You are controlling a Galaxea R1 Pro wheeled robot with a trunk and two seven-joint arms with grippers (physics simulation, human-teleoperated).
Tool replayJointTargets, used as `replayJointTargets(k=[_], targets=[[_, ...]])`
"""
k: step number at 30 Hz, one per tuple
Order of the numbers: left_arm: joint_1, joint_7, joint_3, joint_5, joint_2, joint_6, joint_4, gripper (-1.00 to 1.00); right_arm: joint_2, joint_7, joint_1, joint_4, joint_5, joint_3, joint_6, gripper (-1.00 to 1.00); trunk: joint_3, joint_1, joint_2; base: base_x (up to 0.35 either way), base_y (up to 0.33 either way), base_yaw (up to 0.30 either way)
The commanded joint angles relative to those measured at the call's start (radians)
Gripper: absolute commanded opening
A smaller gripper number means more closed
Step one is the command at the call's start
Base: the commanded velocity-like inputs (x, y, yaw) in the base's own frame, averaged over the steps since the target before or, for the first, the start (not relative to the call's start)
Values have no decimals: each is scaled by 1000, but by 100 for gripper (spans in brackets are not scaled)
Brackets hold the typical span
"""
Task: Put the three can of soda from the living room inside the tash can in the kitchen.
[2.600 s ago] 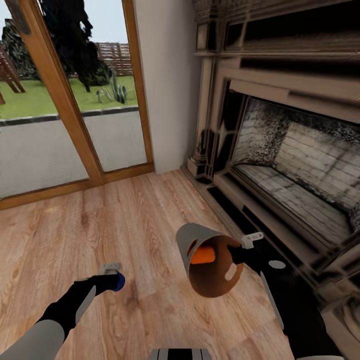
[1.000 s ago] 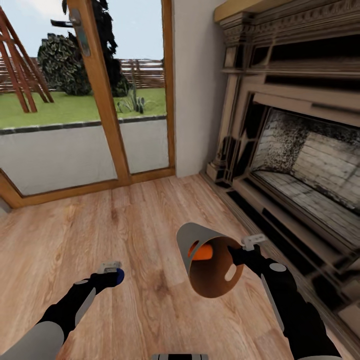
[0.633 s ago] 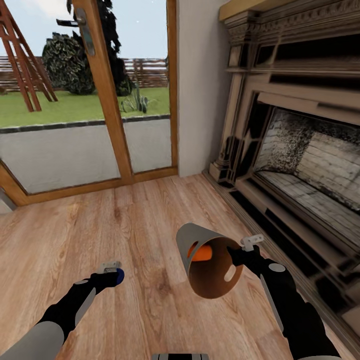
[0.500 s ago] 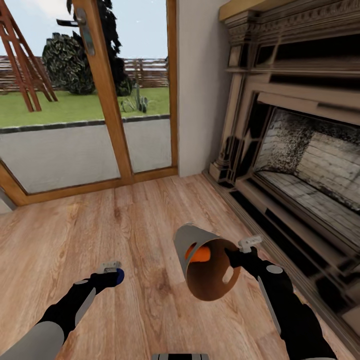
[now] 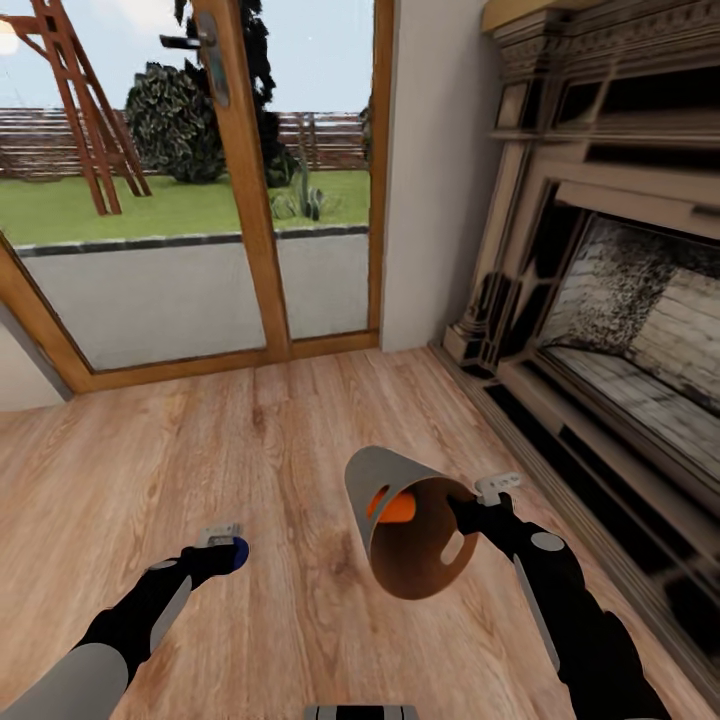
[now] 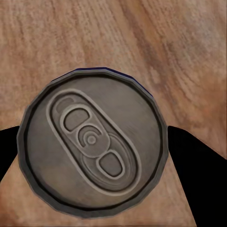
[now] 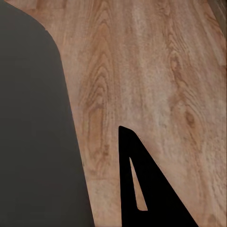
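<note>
My left gripper (image 5: 224, 546) is shut on a dark blue soda can (image 5: 239, 553), held low over the wood floor. The left wrist view looks onto that can's silver top (image 6: 92, 143), with a black finger (image 6: 190, 152) on each side. My right gripper (image 5: 472, 513) is shut on the rim of a grey trash can (image 5: 372, 482) with a brown inside, tipped so its mouth faces me. An orange soda can (image 5: 396, 507) lies inside it. The right wrist view has the bin's dark wall (image 7: 33, 123) beside one black finger (image 7: 146, 184). Whether a second orange can is in the bin, I cannot tell.
I am in the living room. Wood-framed glass doors (image 5: 245, 190) stand ahead, with a garden beyond. An ornate fireplace (image 5: 620, 300) runs along the right, its hearth step (image 5: 560, 450) close to my right arm. Open wood floor (image 5: 150, 450) spreads left and ahead.
The whole view has swung: the glass doors take up more of the picture and the fireplace has slid to the right. Both arms keep their pose and their loads.
</note>
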Motion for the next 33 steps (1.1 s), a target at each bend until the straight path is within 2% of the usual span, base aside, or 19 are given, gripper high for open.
replayJointTargets(k=[1,15,24,29,33], targets=[[0,0,0,0,0,0,0,-100,0,0,0,-1,-9,0,1,-100,-1,0,0,0,0,213],[0,0,5,2,6,-3,-9,-100,-1,2,0,-1,-10,-2,1,-100,-10,0,0,0,0,198],[1,8,11,3,12,-4,-12,-100,-4,5,0,-1,-9,-6,0,-100,-11,0,0,0,0,30],[1,39,12,3,13,-6,-12,-100,-13,11,0,-1,-7,-11,-1,-100,-11,0,0,0,0,4],[2,58,13,3,14,-20,-12,-100,-17,15,0,-2,-6,-36,0,-100,-11,0,0,0,0,0]])
